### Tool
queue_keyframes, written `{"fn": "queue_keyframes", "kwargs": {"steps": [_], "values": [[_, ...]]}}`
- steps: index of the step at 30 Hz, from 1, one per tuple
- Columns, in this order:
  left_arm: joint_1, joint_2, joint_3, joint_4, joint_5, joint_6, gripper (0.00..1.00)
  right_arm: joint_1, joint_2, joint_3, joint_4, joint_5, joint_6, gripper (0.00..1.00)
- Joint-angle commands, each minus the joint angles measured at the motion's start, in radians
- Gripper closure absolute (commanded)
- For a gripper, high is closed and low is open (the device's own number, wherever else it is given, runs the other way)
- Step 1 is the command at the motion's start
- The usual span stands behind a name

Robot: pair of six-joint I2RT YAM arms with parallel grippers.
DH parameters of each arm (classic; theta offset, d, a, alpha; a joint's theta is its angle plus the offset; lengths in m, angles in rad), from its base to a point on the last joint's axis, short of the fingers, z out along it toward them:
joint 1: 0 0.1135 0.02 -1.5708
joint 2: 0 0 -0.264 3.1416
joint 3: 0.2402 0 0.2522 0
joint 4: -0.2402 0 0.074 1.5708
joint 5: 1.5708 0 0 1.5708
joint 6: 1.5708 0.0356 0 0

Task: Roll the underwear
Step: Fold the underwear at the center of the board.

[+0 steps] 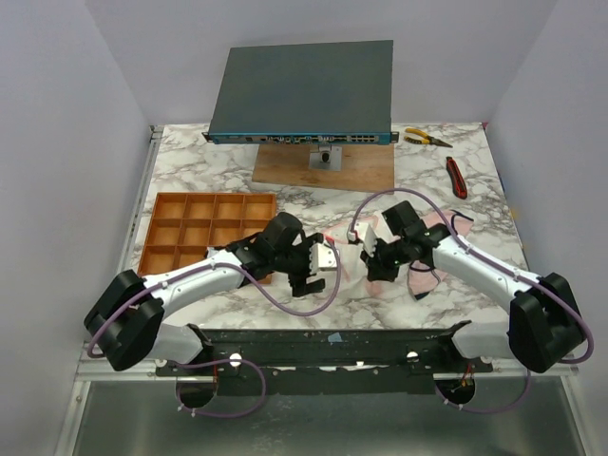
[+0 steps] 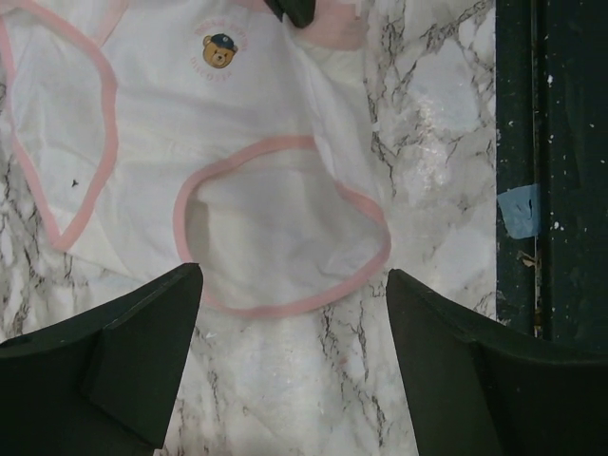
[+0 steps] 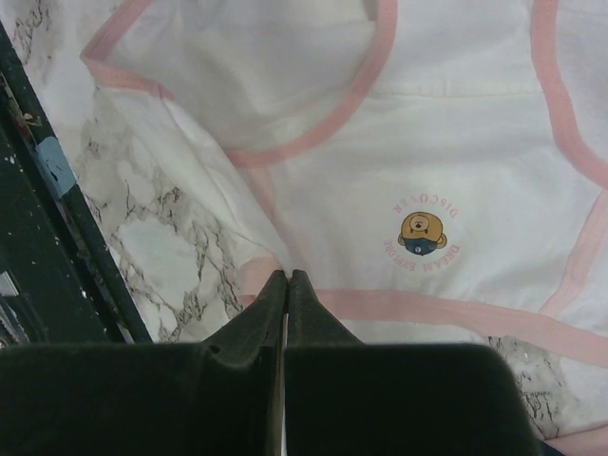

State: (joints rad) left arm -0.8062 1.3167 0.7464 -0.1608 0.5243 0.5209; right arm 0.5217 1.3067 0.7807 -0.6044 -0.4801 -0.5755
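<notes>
marble table (image 1: 190, 166), underwear (image 2: 190, 123) flat, waistband at pressed-together right fingers (image 3: 252, 323), leg holes facing parted left fingers (image 2: 123, 361)

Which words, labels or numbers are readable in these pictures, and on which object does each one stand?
"DISCOVER": on the bear print on the underwear, upside down in the right wrist view.
"DREAM": same print, other arc; the word beside it is blurred.
Left wrist view: the print's lettering is too small to read.
The grey device at the back: labels too small to read.
</notes>
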Motion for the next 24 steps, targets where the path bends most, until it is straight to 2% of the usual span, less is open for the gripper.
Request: {"fn": "queue_keyframes", "kwargs": {"steps": [1, 5, 14, 24], "values": [[-0.040, 0.043, 0.048, 0.023, 0.093, -0.057, 0.22, -0.019, 0.010, 0.023, 0.009, -0.025, 0.022, 0.99], [-0.093, 0.046, 0.028, 0.041, 0.085, -0.071, 0.26, -0.048, 0.018, 0.024, 0.018, -0.029, 0.031, 0.99], [-0.099, 0.138, 0.013, 0.128, 0.008, -0.102, 0.38, -0.079, 0.006, 0.024, 0.020, -0.037, 0.046, 0.99], [-0.094, 0.143, -0.016, 0.188, -0.074, -0.118, 0.39, -0.086, -0.006, 0.015, 0.015, -0.040, 0.044, 0.99]]}}
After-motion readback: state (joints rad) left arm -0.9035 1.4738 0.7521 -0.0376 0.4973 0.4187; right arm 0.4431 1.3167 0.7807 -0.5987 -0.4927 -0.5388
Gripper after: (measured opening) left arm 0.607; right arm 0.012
